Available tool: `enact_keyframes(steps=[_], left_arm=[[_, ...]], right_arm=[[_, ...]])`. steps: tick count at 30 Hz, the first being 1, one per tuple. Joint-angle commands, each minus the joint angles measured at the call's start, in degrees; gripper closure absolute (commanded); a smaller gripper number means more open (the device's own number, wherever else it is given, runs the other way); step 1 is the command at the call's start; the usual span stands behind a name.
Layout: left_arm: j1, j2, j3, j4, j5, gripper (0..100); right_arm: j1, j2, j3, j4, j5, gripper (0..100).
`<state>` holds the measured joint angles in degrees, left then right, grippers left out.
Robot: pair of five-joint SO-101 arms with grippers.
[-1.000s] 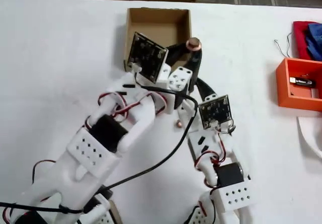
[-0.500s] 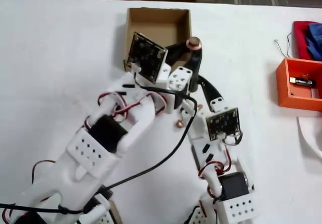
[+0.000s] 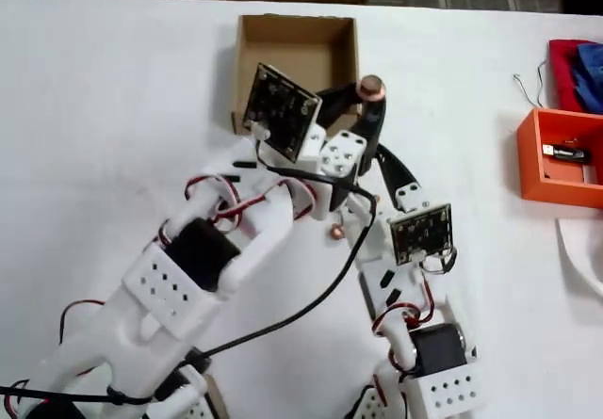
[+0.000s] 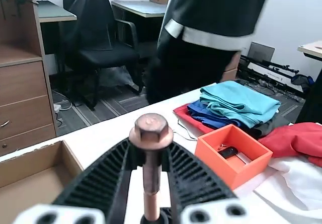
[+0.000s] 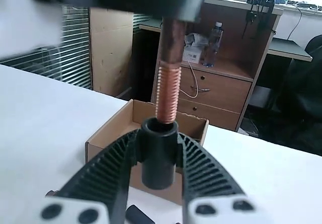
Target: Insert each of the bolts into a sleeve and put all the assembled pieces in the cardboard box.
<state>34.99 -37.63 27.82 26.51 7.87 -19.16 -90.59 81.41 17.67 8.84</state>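
Bolt (image 4: 151,176): copper-coloured, hexagonal head uppermost. Stood upright, clamped just under the head by the ribbed black fingers (image 4: 108,176) of the left gripper (image 4: 151,151), closed tight on the shank. Hung above the table (image 3: 113,108), just beside one side wall of the cardboard box (image 3: 297,20) and outside it.

Sleeve (image 5: 159,156): short, black, tubular. Sat upright, mouth up, in the right gripper (image 5: 159,146), whose fingers were closed round its wall. Lay directly beneath the bolt. Met the threaded end at the mouth, tip at or just inside the bore; could not tell how deep. Showed most of the thread bare above the rim.

Step in hand: judged as insertion begun, not seated.

Handling: called for the shank dead in line with the bore and a straight, slow descent with no sideways push. Wanted the sleeve treated as the fixed part and held steady. Risked, with any tilt, catching threads on the rim or levering the sleeve out of its grip. Advised against easing either grip before the head neared the rim. Suggested then freeing one gripper and carrying the pair with the other to the box close by.

Also entered: small copper-coloured piece (image 3: 336,233), loose on the table between the arms. Dark cylinder (image 5: 138,215), possibly another sleeve, lying near the right gripper. Orange tray (image 3: 551,185), well apart at the side.
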Motion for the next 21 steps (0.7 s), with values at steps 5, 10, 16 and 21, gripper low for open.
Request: enact_keyframes(steps=[5,10,16,21], left_arm=[[0.6,-0.4,-2.3,1.0,2.7,97],[0.8,-0.4,-2.6,3.8,2.8,97],[0.9,-0.4,-2.5,4.9,3.0,97],[1.0,-0.4,-2.5,4.8,3.0,97]], right_arm=[[-0.1,-1.4,-1.0,-0.3,-0.4,97.6],[1.7,-1.7,-1.1,-0.5,-0.4,97.6],[3.1,-1.5,-1.1,-2.4,-0.4,97.6],[3.1,-1.7,-1.1,-2.3,-0.4,97.6]])
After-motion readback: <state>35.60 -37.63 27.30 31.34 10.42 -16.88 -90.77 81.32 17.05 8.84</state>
